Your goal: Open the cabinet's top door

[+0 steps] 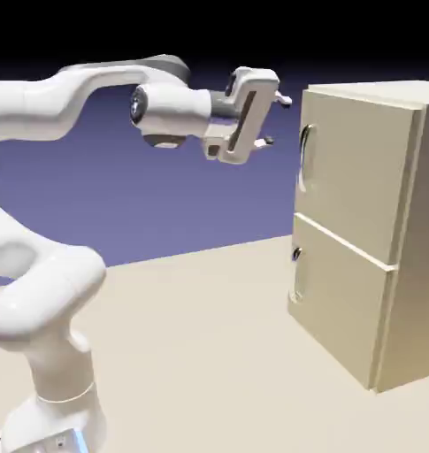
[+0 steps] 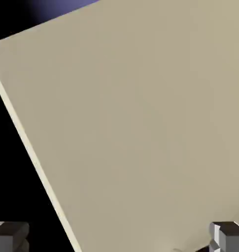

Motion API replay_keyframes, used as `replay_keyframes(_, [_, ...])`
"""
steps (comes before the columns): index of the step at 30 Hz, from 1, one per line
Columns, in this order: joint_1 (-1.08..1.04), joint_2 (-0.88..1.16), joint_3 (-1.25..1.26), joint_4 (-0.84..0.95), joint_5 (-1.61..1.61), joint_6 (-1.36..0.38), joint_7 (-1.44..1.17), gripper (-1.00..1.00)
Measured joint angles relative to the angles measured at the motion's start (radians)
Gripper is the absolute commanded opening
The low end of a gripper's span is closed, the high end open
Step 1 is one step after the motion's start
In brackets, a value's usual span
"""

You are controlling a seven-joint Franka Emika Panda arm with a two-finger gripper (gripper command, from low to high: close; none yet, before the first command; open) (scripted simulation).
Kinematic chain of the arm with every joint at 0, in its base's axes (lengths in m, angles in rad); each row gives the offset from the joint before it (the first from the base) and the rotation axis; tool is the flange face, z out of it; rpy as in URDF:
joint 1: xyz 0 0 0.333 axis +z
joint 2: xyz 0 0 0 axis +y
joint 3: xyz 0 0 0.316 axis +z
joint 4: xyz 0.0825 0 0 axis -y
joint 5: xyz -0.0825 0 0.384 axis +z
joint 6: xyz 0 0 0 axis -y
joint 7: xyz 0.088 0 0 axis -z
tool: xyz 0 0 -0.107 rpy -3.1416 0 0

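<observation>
Currently, we observe the pincer [image 1: 277, 121] standing wide, its fingertips well apart and nothing between them, near the top door [image 1: 355, 168] but not touching it. We note that door closed, on the exterior view's right, above the lower door [image 1: 337, 296] of the cabinet [image 1: 421, 239]. Its curved handle [image 1: 304, 159] runs upright along the edge nearer the arm [image 1: 72, 97].
</observation>
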Motion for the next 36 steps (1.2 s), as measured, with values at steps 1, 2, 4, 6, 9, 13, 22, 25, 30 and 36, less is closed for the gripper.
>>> replay_keyframes(1, [-0.018,-0.009,0.02,0.009,0.043,-0.002,0.021,1.0])
replay_keyframes(2, [-0.035,-0.017,0.039,0.018,0.087,-0.004,0.042,1.0])
replay_keyframes(4, [-0.071,-0.035,0.079,0.036,0.174,-0.007,0.083,1.0])
replay_keyframes(6, [-0.106,-0.052,0.118,0.054,0.261,-0.011,0.125,1.0])
replay_keyframes(9, [-0.159,-0.079,0.177,0.081,0.391,-0.016,0.188,1.0])
replay_keyframes(13, [-0.229,-0.113,0.256,0.118,0.565,-0.023,0.271,1.0])
replay_keyframes(22, [-0.378,-0.187,0.422,0.194,0.933,-0.038,0.447,1.0])
replay_keyframes(25, [-0.45,-0.177,0.453,0.254,0.935,-0.043,0.45,1.0])
replay_keyframes(30, [-0.547,-0.164,0.496,0.335,0.939,-0.051,0.454,-1.0])
replay_keyframes(36, [-0.365,-0.036,0.392,0.16,0.952,-0.195,0.277,-1.0])
